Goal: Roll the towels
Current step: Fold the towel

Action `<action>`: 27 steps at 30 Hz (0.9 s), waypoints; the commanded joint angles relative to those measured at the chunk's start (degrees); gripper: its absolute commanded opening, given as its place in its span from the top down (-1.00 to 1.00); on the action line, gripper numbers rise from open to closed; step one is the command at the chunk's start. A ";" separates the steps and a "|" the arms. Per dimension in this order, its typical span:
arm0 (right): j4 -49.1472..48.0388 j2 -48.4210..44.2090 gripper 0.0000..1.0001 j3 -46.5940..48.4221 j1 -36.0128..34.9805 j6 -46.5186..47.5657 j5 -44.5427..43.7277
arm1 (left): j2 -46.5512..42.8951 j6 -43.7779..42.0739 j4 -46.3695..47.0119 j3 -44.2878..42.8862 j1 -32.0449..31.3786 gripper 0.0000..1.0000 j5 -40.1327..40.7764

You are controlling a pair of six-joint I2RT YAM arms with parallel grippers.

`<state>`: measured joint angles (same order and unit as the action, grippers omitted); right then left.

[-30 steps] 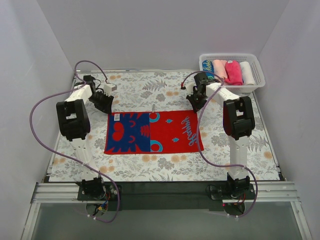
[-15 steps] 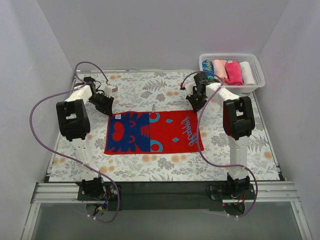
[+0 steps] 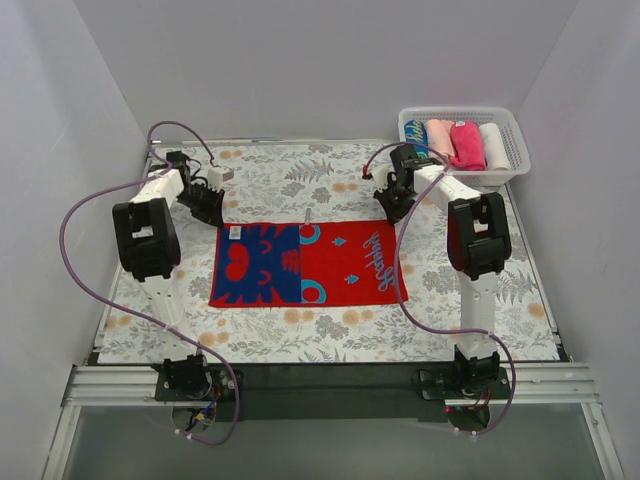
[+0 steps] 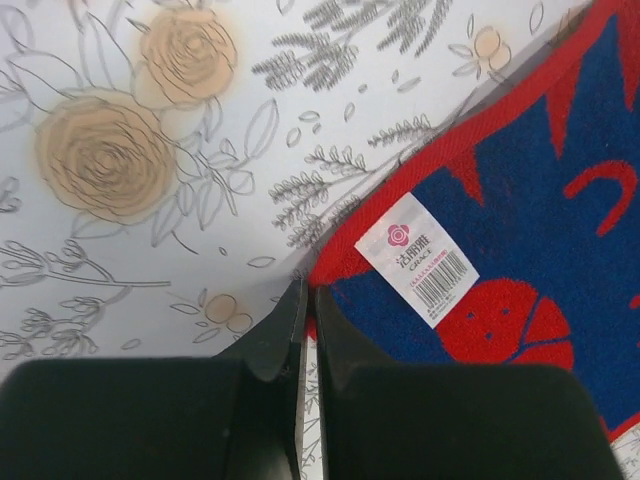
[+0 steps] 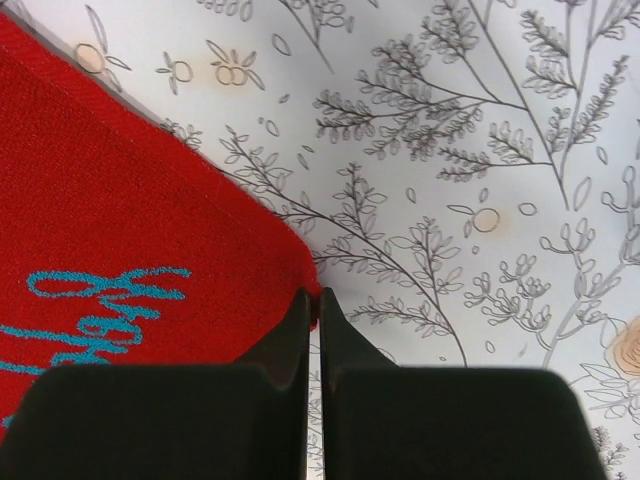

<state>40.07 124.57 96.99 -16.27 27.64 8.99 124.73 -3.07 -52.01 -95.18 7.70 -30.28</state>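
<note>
Towel (image 3: 305,264) spread flat at mid-cloth, red with a blue left half, not yet rolled at all. White label (image 4: 416,258) near its far-left corner. Left gripper (image 3: 212,212) down at that far-left corner, fingers closed to a sliver, a thread of red hem apparently nipped between the tips. Right gripper (image 3: 391,208) down at the far-right corner, likewise closed to a sliver, red corner tip caught between the tips by the look of the wrist view. Shallow grip on both sides; hard to call secure. Underneath, floral cloth (image 3: 330,170), lying flat. Off at the far right, basket (image 3: 520,172) with 4 rolls (image 3: 465,143) side by side, well apart from the towel. Step in hand, as judged: taking hold of the 2 far corners, 1 per gripper, ahead of the first turn toward the near edge. Next move, as judged: lift both corners only slightly, carry them nearward together and level, lay the far edge over on itself for a tight first turn. Needs matched pace on both sides, else a skewed roll; needs a firm pinch, else a slipped corner. Near edge unpinned, so likely to slide if dragged.
</note>
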 commanded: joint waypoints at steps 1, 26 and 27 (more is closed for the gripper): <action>0.71 -1.09 0.97 2.49 1.85 1.89 -0.21 | -0.27 1.92 1.82 -4.66 0.03 1.00 -2.06; 4.40 -26.30 0.97 -24.38 3.70 12.78 8.32 | -23.91 -30.31 -7.49 19.65 5.57 1.00 -9.54; 4.40 -26.66 0.97 -25.70 3.70 12.88 8.49 | -25.48 -31.72 -7.41 21.59 5.57 1.00 -8.57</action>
<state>42.85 100.49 74.50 -12.93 37.63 17.82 103.24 -25.12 -57.10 -78.37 12.64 -40.10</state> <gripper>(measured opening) 0.015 0.019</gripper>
